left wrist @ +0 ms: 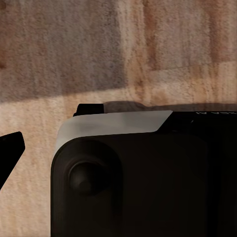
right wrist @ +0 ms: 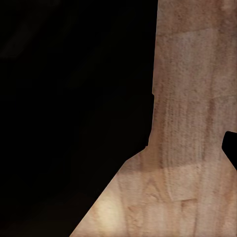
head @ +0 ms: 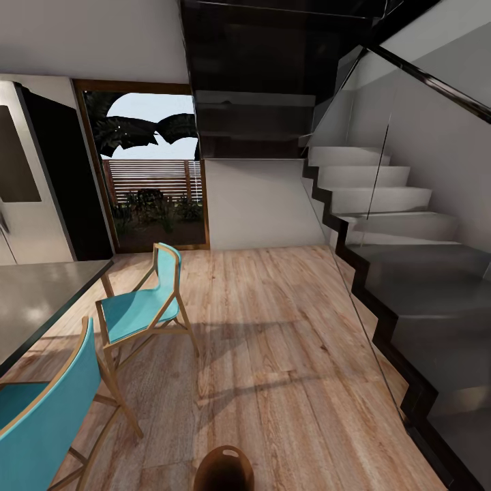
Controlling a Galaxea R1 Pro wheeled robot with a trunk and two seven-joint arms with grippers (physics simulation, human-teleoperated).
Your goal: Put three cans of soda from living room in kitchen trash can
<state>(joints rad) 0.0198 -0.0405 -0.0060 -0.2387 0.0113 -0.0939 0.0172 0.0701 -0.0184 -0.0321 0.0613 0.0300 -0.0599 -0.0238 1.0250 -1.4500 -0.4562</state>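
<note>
At about 6 o'clock in the head view, at the very edge, we see the tash can (head: 224,469): a round brown thing with a dark slot near its rim, standing on the wood floor (head: 286,341). We see only its upper part, so we cannot tell what is inside.

At 8 o'clock stand two turquoise chairs with light wooden frames, one near chair (head: 41,409) and one farther chair (head: 140,307). Both are just beside a grey table (head: 41,293) at 9 o'clock. Beyond the table, at 10 o'clock, there is the steel fridge (head: 20,184) of the kitchen. At 11 o'clock a wood-framed glass door (head: 153,170) shows plants and a fence outside. At 3 o'clock a staircase (head: 402,259) with grey steps rises behind a glass panel.

In the left wrist view we see a dark, rounded part of the robot's body (left wrist: 138,182) with a light grey band, over the wood floor. A dark tip at the edge may be a finger, but we cannot tell how the left jaws stand. In the right wrist view a large black shape (right wrist: 74,108) covers much of the floor. There too we cannot tell if the right jaws are open or closed, or if they hold anything.
</note>
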